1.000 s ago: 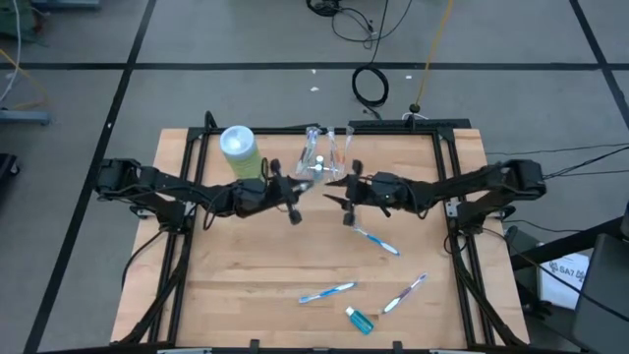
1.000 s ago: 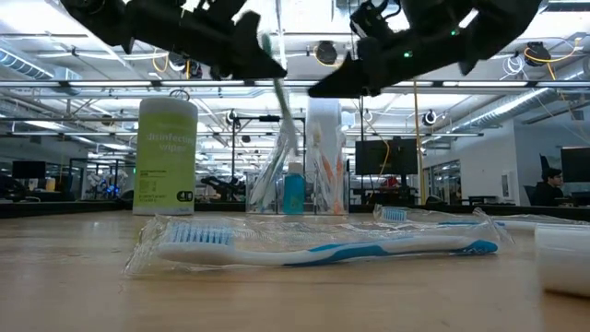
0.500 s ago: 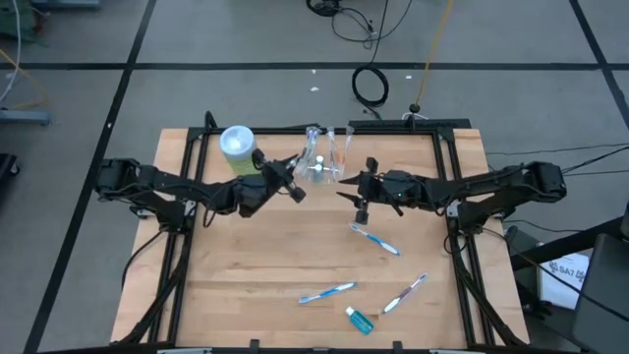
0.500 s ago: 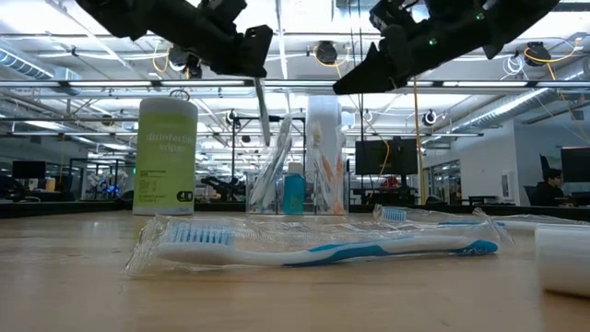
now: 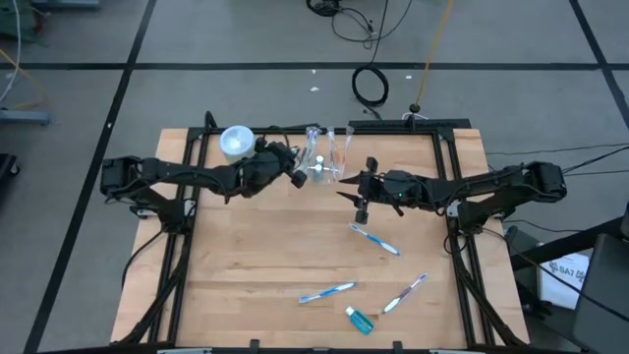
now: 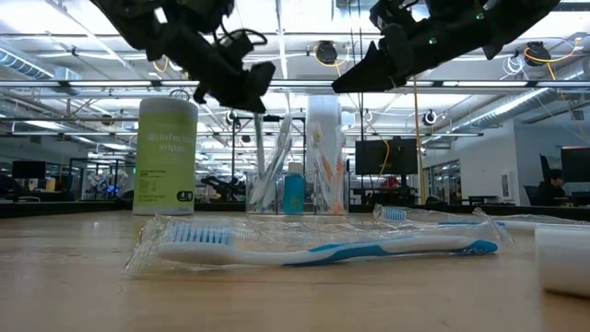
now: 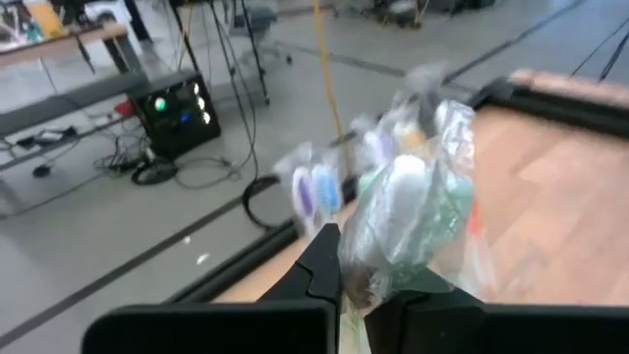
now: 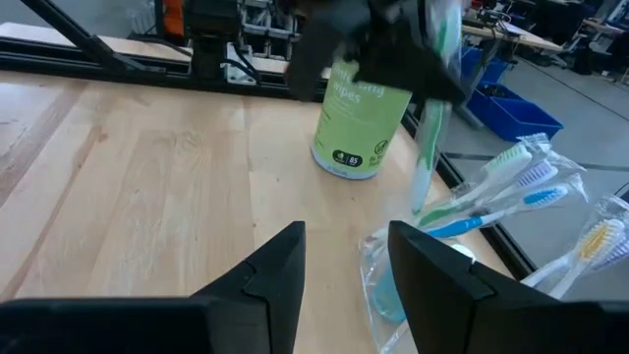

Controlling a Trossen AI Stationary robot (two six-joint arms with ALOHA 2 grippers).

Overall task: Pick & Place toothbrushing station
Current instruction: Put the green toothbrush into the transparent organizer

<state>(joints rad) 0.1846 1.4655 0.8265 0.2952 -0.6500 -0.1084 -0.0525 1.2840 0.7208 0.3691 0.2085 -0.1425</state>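
Green-handled toothbrush [image 8: 429, 118] is pinched in our left claw [image 5: 295, 178] just above the clear cup [image 5: 316, 169]; our right claw [image 5: 358, 202] hangs open nearby over the table [image 5: 246, 265]. We judge these wrapped brushes light, stiff and slippery, best gripped mid-handle. Another brush [image 5: 375, 239] lies beside the right claw.

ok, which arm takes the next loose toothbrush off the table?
Right. The right gripper is open and empty near the nearest loose toothbrush; the left gripper is at the cup, shut on a green toothbrush.
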